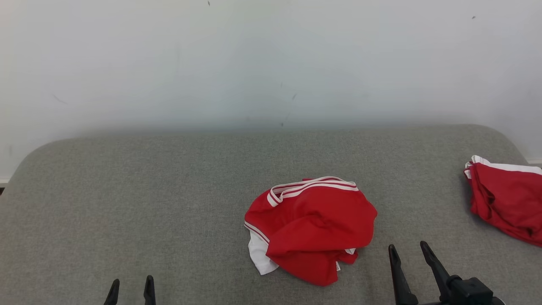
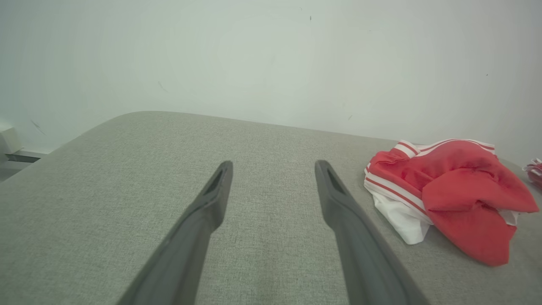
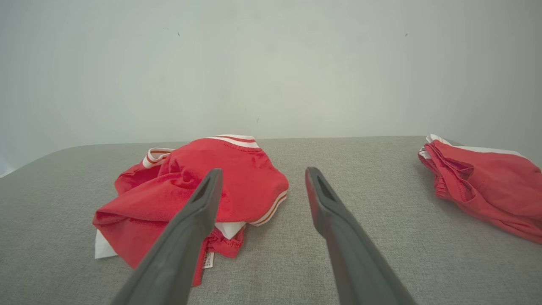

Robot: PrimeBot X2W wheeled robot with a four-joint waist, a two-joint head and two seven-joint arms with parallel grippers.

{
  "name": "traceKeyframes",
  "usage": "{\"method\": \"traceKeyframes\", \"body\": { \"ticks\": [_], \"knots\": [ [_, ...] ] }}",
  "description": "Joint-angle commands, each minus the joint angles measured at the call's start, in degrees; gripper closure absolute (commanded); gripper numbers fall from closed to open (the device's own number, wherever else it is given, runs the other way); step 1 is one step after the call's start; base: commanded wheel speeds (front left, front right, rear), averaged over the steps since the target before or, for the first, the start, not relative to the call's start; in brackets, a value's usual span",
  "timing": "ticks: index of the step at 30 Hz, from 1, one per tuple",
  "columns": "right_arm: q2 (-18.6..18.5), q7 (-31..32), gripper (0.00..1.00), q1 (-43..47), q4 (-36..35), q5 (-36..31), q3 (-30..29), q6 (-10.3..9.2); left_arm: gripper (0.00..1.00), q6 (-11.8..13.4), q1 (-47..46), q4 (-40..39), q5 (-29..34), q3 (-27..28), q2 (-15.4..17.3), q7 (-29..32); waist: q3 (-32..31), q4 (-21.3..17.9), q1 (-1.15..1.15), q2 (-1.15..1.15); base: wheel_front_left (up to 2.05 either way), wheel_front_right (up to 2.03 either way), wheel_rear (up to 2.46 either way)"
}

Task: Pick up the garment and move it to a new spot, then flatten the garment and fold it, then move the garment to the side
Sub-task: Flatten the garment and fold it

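The red garment [image 1: 313, 224] is lying in a crumpled heap near the middle of the grey cushion [image 1: 169, 190]. White stripes are running along its edges. A bit of white cloth is sticking out at its near left side. In the right wrist view a small white tag [image 3: 207, 259] is peeking out from under the near edge.

The right gripper [image 1: 408, 250] is sitting just beside the garment, a little to the right of it and closer to the robot. Its two dark fingers [image 1: 432, 260] are standing wide apart and are holding nothing. In the head view a strip of bare cushion is showing between this gripper and the heap, so it is not touching the cloth. In the right wrist view one finger [image 3: 186, 228] is crossing in front of the red cloth and the other is pointing over bare cushion.

The left gripper [image 1: 131, 289] is waiting at the lower left, well apart from the garment. Its fingers [image 2: 203, 212] are also spread wide and are holding nothing. They are pointing over bare grey cushion, with the heap off to their right.

A second red garment [image 1: 508, 199] with a white edge is lying at the far right side of the cushion, well apart from the first one. A pale wall [image 1: 254, 63] is standing behind the cushion.
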Motion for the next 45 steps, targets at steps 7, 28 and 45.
{"method": "traceKeyframes", "body": {
  "ticks": [7, 28, 45],
  "knots": [
    [0.03, -0.02, 0.00, -0.26, 0.02, 0.30, -0.05, -0.14, 0.00, -0.27, -0.20, -0.10, 1.23, -0.09, -0.54, -0.15, 0.27, -0.30, 0.01, 0.00, 0.00, 0.00, 0.00],
    [0.01, 0.86, 0.00, -2.32, -1.08, 0.86, 3.04, -0.14, 0.00, -0.91, -11.54, 0.79, 1.14, -7.10, 1.74, 8.32, 4.63, -12.87, 0.01, 0.00, 0.00, 0.00, 0.00],
    [0.05, -0.84, 0.00, -5.21, 0.50, 2.85, 4.83, -0.14, 0.00, -1.04, -39.48, 13.80, -6.63, -22.00, 3.47, 34.81, 10.63, -25.96, 0.01, 0.00, 0.00, 0.00, 0.00]
  ]
}}
